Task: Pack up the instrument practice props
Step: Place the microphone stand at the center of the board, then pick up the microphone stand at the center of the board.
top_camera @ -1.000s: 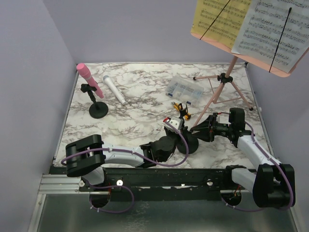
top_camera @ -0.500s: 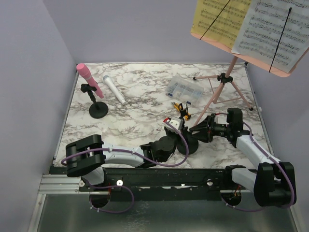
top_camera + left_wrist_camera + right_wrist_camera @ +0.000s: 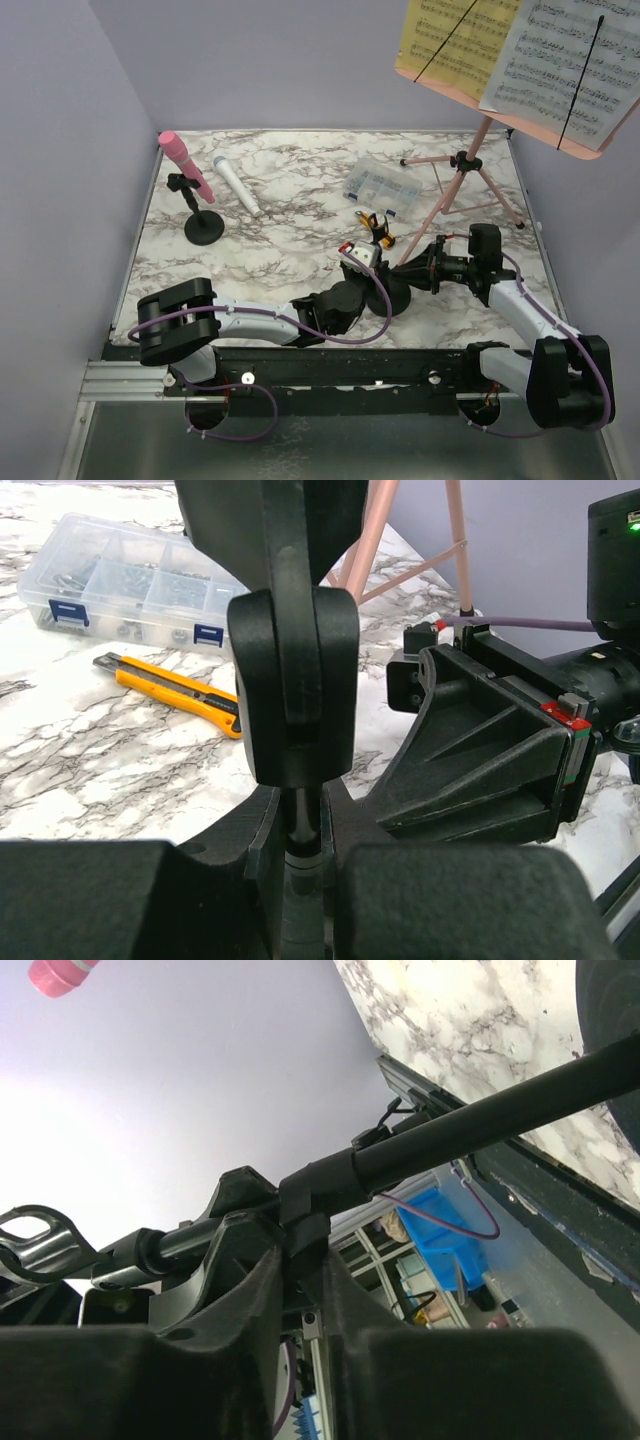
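A black mic holder (image 3: 393, 296) sits near the table's front middle, gripped from both sides. My left gripper (image 3: 303, 830) is shut on its thin stem, just under the black clip (image 3: 295, 680). My right gripper (image 3: 305, 1250) is shut on the black collar of the same stem (image 3: 480, 1120); from above it (image 3: 415, 268) meets the holder from the right. At the far left a pink microphone (image 3: 185, 163) stands in a second holder (image 3: 204, 228), with a white microphone (image 3: 237, 186) lying beside it. The pink music rack (image 3: 458, 185) carries yellow (image 3: 450, 40) and white (image 3: 570, 60) pages.
A clear compartment box (image 3: 378, 187) lies behind the grippers, with a yellow-and-black utility knife (image 3: 377, 228) just in front of it. The rack's tripod legs (image 3: 500, 200) spread close to my right arm. Purple walls close in three sides.
My right gripper has slid a little left and closed its jaws on the holder's stem. The left arm and the other props have stayed put.
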Controlling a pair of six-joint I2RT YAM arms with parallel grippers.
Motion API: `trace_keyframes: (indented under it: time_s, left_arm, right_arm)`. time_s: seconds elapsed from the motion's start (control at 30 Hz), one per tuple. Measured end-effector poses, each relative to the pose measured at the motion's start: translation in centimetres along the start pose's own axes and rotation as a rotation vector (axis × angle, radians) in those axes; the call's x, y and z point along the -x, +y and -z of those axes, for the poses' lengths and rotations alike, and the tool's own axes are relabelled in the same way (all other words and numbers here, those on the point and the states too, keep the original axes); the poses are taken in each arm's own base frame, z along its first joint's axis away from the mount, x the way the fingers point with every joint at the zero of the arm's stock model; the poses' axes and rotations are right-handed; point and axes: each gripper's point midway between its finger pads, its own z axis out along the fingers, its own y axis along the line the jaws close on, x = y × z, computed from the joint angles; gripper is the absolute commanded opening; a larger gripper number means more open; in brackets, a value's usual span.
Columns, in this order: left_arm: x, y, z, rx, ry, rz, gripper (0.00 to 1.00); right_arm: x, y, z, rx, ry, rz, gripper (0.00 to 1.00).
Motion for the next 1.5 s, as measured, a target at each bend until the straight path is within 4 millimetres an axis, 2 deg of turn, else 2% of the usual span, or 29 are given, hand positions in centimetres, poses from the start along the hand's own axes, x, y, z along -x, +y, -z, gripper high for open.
trace_keyframes:
  time_s: [0.07,0.3,0.6,0.63,0.73,0.8,1.03,1.07,1.1,1.13,1.2,1.37,1.5]
  left_arm:
    - [0.0,0.1,0.0,0.003,0.0,-0.002,0.0]
    - [0.0,0.1,-0.1,0.005,-0.001,-0.001,0.0]
    - [0.1,0.0,-0.1,0.002,-0.003,0.009,0.0]
    - [0.1,0.0,-0.1,0.0,-0.004,0.012,0.0]
    - [0.2,-0.2,-0.1,-0.006,-0.007,0.027,0.0]
    - [0.2,-0.2,-0.1,-0.005,-0.006,0.026,0.0]
    - [0.1,-0.1,0.0,-0.005,-0.004,0.014,0.0]
    - [0.1,-0.1,-0.1,-0.005,-0.004,0.011,0.01]
    - [0.1,-0.1,-0.1,-0.005,-0.004,0.008,0.12]
    - [0.1,-0.1,-0.1,-0.005,-0.004,0.006,0.27]
    - [0.1,0.0,-0.1,-0.004,-0.003,-0.003,0.47]
    - [-0.1,0.0,0.0,-0.012,0.005,-0.024,0.72]
    - [-0.2,0.3,0.9,-0.04,0.021,-0.035,0.88]
  right_arm:
    - [0.0,0.1,0.0,0.003,-0.001,0.007,0.01]
    - [0.0,0.1,0.1,0.01,-0.025,0.096,0.0]
    - [1.2,0.4,0.5,-0.047,-0.132,0.483,0.0]
    - [1.3,0.6,0.5,-0.056,-0.142,0.519,0.04]
    - [1.8,1.0,0.7,-0.082,-0.17,0.639,0.52]
    - [2.0,1.3,0.9,-0.087,-0.182,0.727,0.68]
    - [1.9,4.6,2.3,-0.103,-0.226,1.048,0.94]
    - [1.8,5.1,2.6,-0.106,-0.238,1.091,0.95]
    - [1.7,5.4,2.8,-0.11,-0.251,1.13,0.95]
    - [1.7,5.6,3.1,-0.109,-0.261,1.16,0.95]
    - [1.5,5.7,3.5,-0.109,-0.272,1.202,0.96]
    - [1.9,5.8,4.1,-0.109,-0.286,1.255,0.97]
    - [2.6,6.0,4.6,-0.114,-0.312,1.281,0.97]
